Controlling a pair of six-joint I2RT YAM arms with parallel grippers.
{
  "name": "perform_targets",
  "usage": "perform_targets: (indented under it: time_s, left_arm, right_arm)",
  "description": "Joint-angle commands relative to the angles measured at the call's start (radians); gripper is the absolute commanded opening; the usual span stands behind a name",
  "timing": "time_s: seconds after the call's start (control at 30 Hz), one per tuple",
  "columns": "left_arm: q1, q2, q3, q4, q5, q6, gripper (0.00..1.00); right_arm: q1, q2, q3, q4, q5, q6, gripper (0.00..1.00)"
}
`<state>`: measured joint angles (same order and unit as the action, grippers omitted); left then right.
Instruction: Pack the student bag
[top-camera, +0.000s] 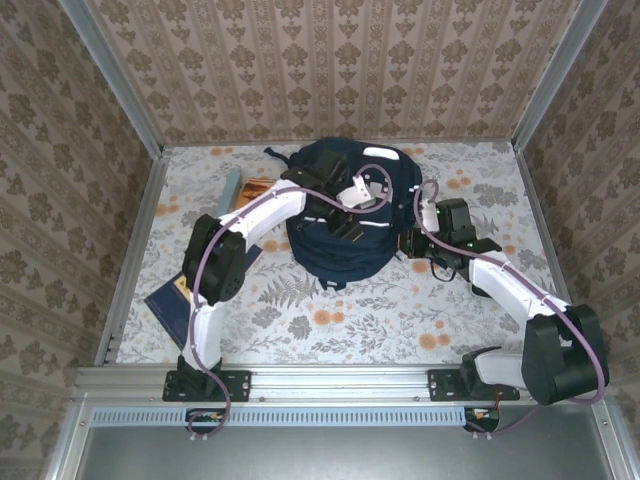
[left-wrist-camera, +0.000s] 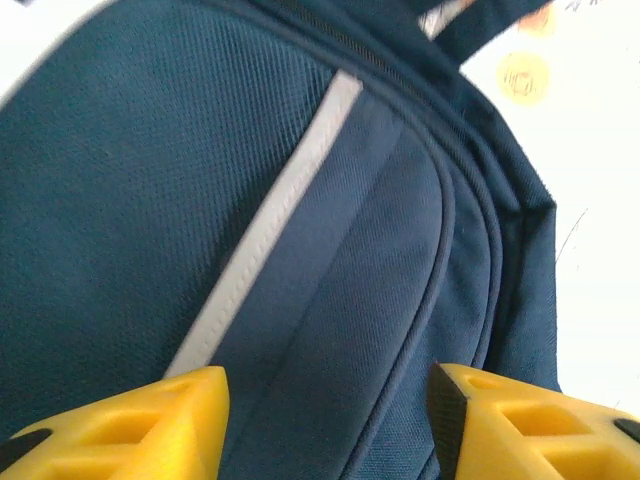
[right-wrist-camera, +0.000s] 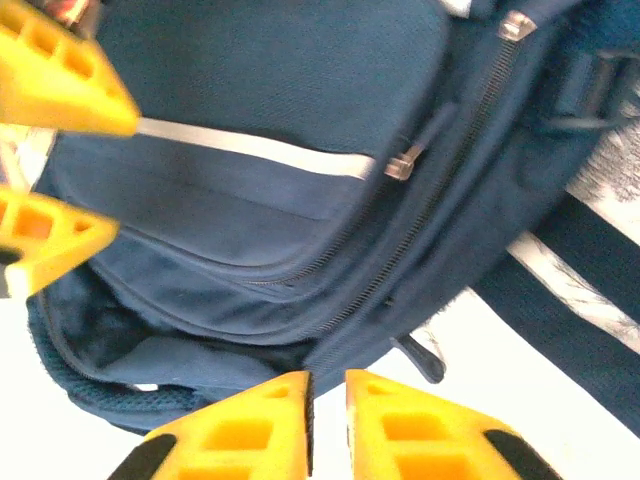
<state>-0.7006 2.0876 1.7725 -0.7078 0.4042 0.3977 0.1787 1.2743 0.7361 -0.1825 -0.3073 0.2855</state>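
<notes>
Packing: bag (top-camera: 330, 262) flat on table (top-camera: 300, 325), gaping for loading.
Left gripper (left-wrist-camera: 330, 385): above bag, jaws spread, likely to pin fabric.
Right gripper (right-wrist-camera: 328, 400): beside bag's opening (right-wrist-camera: 110, 340), barely parted, empty.

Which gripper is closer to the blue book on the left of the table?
Left. The left gripper hovers over the bag, right of the book; the right gripper is farther right, at the bag's right side.

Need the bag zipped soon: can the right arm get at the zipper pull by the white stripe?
Probably yes. The right gripper hangs just off the bag, and the pull lies bare on the fabric ahead of it. The left gripper is off to the side, not between them.
</notes>
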Motion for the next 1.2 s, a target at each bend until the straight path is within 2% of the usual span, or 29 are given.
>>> perform_targets:
  time_s: [0.0,0.13,0.3,0.47,0.6,0.67,0.77,0.9,1.0,1.1,1.17]
  left_arm:
    - [-0.038,-0.016,-0.014,0.005,-0.057,0.044,0.57]
    - [-0.084,0.022,-0.005,0.004,-0.172,0.100,0.57]
    - [-0.115,0.092,0.062,-0.040,-0.242,0.143,0.57]
    - [-0.122,0.136,0.098,-0.041,-0.272,0.155,0.54]
    - [-0.122,0.163,0.123,-0.028,-0.319,0.157,0.42]
    - [-0.122,0.171,0.130,-0.022,-0.332,0.161,0.40]
    - [-0.122,0.182,0.143,-0.030,-0.335,0.178,0.41]
    - [-0.123,0.200,0.165,-0.066,-0.313,0.206,0.52]
    - [-0.122,0.223,0.189,-0.100,-0.308,0.224,0.53]
    - [-0.123,0.253,0.223,-0.128,-0.329,0.233,0.45]
    - [-0.122,0.262,0.238,-0.133,-0.343,0.235,0.32]
  right_arm:
    - [-0.044,-0.011,-0.035,0.025,0.035,0.130,0.33]
    - [-0.076,-0.010,-0.041,0.026,0.032,0.167,0.52]
    - [-0.110,-0.015,-0.040,0.021,0.041,0.203,0.60]
    - [-0.132,-0.015,-0.043,0.019,0.042,0.224,0.61]
    - [-0.136,-0.012,-0.039,0.009,0.042,0.220,0.61]
    - [-0.136,-0.010,-0.033,0.001,0.043,0.210,0.61]
    - [-0.137,-0.007,-0.026,-0.013,0.051,0.197,0.61]
    - [-0.137,-0.007,-0.018,-0.026,0.063,0.186,0.61]
    - [-0.137,-0.006,-0.015,-0.029,0.066,0.186,0.61]
    - [-0.137,-0.008,-0.011,-0.038,0.072,0.181,0.61]
    - [-0.137,-0.007,-0.007,-0.046,0.076,0.175,0.61]
